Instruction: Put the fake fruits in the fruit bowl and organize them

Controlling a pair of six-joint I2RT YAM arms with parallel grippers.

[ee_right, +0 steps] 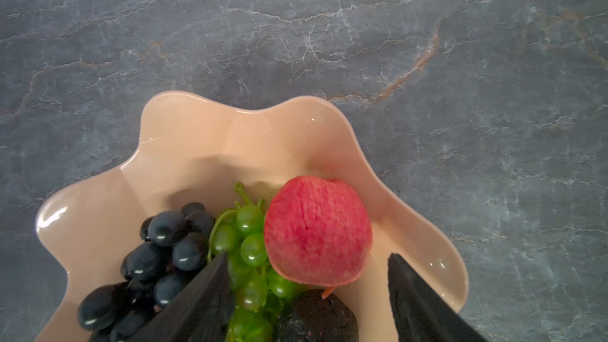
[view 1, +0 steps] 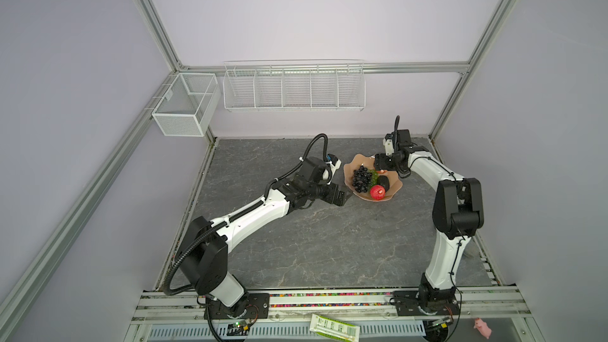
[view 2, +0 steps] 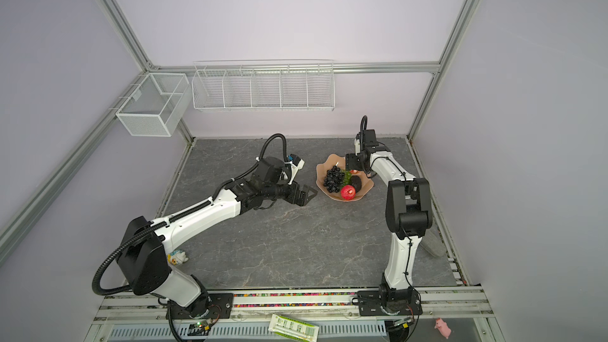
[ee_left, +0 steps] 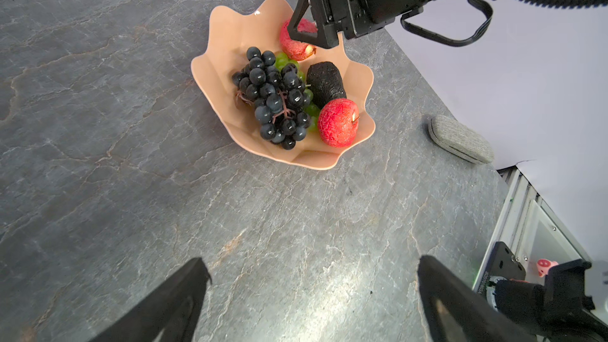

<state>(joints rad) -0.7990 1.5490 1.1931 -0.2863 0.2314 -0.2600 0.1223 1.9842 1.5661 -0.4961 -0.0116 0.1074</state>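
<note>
– While the right arm rises from its base, bends at a high elbow and folds down over the far side of the fruit bowl point(view 1: 358, 162), where does its tool sit?

– The right gripper point(ee_right: 308, 254) points down into the bowl with its jaws spread, one on each side of a red fruit point(ee_right: 317, 230). The right wrist view shows a gap between the fruit and each finger, so nothing is pinched. The fruit lies in the bowl against the green grape bunch point(ee_right: 250, 251).

– And the left arm?

– It is stretched low across the table point(view 1: 296, 241), forearm close to level. The left gripper point(ee_left: 312, 259) aims at the bowl's near-left rim and stops short of it. Its jaws are wide apart with only bare table between them.

– Where are the other fruits?

– All are in the bowl. The black grape bunch point(ee_left: 273, 100) is on the left arm's side, the avocado point(ee_left: 325, 82) is beside it, and the second red fruit point(ee_left: 339, 123) is at the near rim.

– What is hard to see?

– The green grapes are partly hidden by the black ones in the left wrist view. In both top views the right gripper covers nearly all of the red fruit between its jaws. The right wrist view cuts off the avocado and part of the black bunch at its edge. The left fingertips do not touch the table. A grey pouch point(ee_left: 460, 139) lies near the table's right edge, and in both top views the right arm hides part of it.
</note>
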